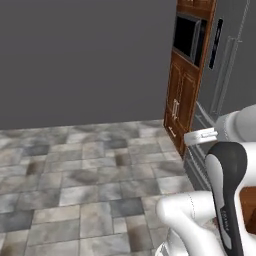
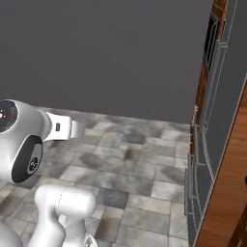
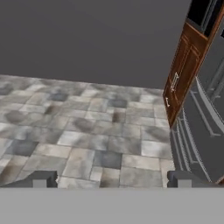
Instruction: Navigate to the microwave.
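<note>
The microwave [image 1: 187, 35] sits high at the far right, set into a brown wood column, its black glass door facing left across the room. In the right base view it is a thin dark sliver [image 2: 211, 39] seen edge-on, and the hand view catches its lower corner [image 3: 202, 12] at the top right. My gripper [image 3: 112, 180] is open with nothing between its two dark fingertips [image 3: 41, 179], which stand wide apart and point over the tiled floor. The microwave is still well ahead and to the right of the gripper.
Wooden cabinet doors [image 1: 180, 100] with metal handles fill the column below the microwave. A tall grey steel fridge [image 1: 230, 65] stands right beside it, close to my arm. A plain grey wall [image 1: 85, 60] closes the back, with grey stone floor tiles [image 1: 85, 175] stretching left.
</note>
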Robot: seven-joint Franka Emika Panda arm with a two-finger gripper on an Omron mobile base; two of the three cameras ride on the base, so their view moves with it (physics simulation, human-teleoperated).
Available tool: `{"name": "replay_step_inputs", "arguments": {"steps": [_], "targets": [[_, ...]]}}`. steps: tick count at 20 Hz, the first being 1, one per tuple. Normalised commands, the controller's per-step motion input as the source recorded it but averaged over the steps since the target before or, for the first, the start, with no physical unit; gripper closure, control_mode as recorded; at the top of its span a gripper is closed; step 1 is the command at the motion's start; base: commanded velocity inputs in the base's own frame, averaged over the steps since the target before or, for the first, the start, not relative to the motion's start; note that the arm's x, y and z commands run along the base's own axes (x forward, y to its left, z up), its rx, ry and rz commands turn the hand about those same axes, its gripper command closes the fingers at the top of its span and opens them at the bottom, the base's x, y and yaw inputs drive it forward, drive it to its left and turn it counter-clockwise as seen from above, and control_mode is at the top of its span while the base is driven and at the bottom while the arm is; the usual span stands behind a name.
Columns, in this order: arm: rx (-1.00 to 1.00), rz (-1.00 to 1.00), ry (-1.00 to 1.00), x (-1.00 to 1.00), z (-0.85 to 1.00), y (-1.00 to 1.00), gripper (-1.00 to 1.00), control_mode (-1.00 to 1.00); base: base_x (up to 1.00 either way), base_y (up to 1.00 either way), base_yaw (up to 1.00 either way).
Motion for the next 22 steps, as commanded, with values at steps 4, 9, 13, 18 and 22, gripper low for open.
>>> {"name": "replay_step_inputs", "arguments": {"steps": [4, 9, 13, 18, 22], "targets": [[0.0, 0.0, 0.0, 0.0, 0.0, 0.0, -1.0, 1.0, 1.0, 0.63, -0.16], [0.0, 0.0, 0.0, 0.0, 0.0, 0.0, -1.0, 1.0, 1.0, 0.85, -0.26], [0.0, 0.0, 0.0, 0.0, 0.0, 0.0, -1.0, 1.0, 1.0, 0.87, -0.4], [0.0, 0.0, 0.0, 0.0, 0.0, 0.0, -1.0, 1.0, 1.0, 0.85, -0.6], [0.0, 0.0, 0.0, 0.0, 0.0, 0.0, -1.0, 1.0, 0.96, 0.76, -0.71]]}}
